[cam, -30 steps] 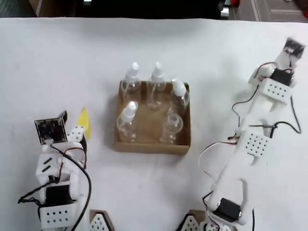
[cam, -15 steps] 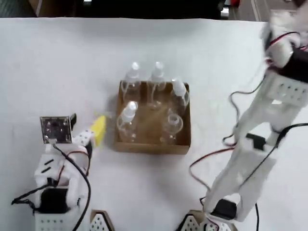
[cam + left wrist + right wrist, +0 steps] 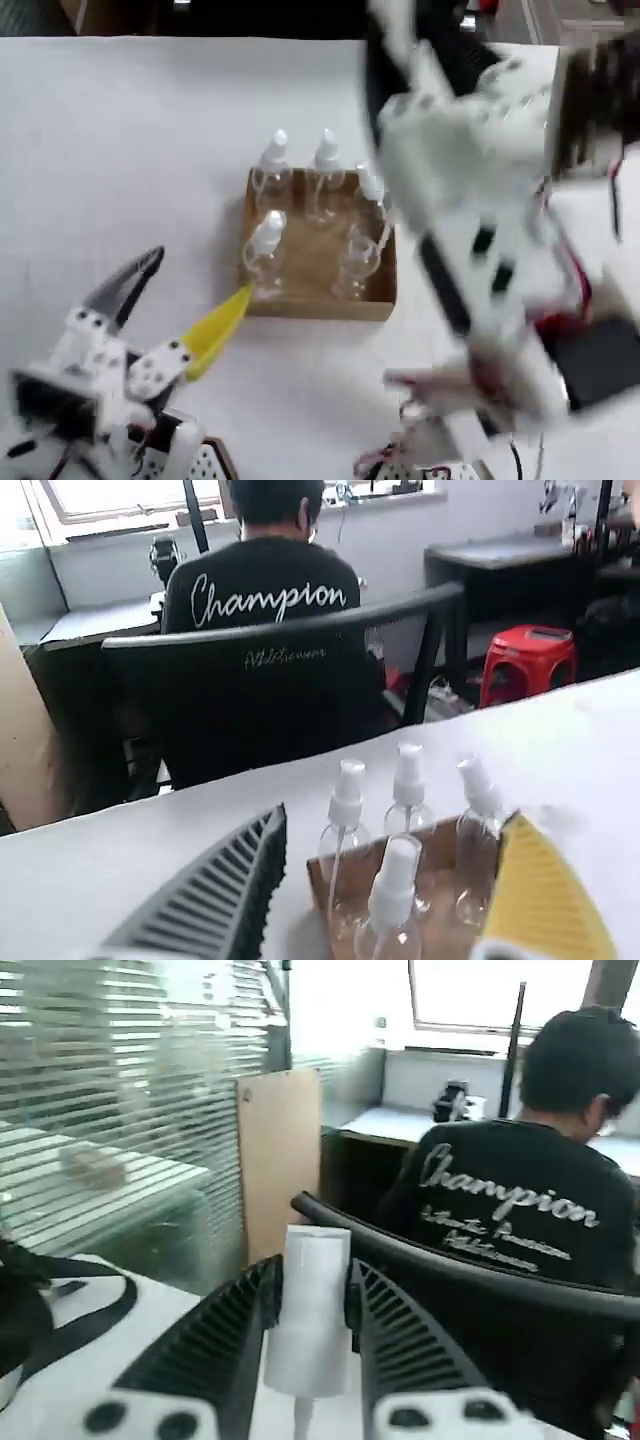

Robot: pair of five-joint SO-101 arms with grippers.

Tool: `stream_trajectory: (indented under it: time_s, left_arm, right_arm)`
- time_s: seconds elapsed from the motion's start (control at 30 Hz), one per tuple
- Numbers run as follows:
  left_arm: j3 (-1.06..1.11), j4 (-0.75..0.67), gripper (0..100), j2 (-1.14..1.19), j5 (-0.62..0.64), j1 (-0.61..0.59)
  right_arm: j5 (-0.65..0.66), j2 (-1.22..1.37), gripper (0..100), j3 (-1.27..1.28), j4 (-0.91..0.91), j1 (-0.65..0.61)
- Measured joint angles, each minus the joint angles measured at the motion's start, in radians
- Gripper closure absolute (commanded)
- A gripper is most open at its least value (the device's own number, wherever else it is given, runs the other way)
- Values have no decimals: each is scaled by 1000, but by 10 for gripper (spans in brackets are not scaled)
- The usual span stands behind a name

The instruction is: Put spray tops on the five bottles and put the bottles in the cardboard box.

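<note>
The cardboard box (image 3: 318, 303) sits mid-table with five clear bottles in it. Three wear white spray tops along the back, such as the one at the back left (image 3: 272, 166). The front left bottle (image 3: 264, 250) also has a top. The front right bottle (image 3: 357, 262) has a bare neck. My left gripper (image 3: 185, 300) is open near the box's front left corner, its yellow finger (image 3: 215, 328) almost at the cardboard. In the left wrist view the gripper (image 3: 395, 820) frames the bottles. My right gripper (image 3: 310, 1275) is shut on a white spray top (image 3: 312, 1305), held high.
The right arm (image 3: 470, 200) is a large blur above the right side of the table, covering that side and the box's far right edge. White tabletop (image 3: 130, 130) lies bare at the left and back. A chair (image 3: 280, 670) stands beyond the table's far edge.
The right arm has swung up from the table's far right, rising over the right side. The left arm has drawn back and its fingers have spread wider, the yellow one nearing the box.
</note>
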Motion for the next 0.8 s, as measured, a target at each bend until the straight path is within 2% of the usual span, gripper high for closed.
stream_trajectory:
  time_s: [0.13,0.37,0.6,0.8]
  left_arm:
    - [-68,20,646,-2,77,35]
    - [-75,18,646,-2,115,226]
    - [-75,2,646,-2,190,250]
    - [-75,2,646,-2,193,250]
  right_arm:
    - [2,-193,982,207,0,-124]
    - [2,-489,982,680,-51,-250]
    - [2,-681,983,1163,-324,-258]
    - [2,-882,983,1680,-689,-247]
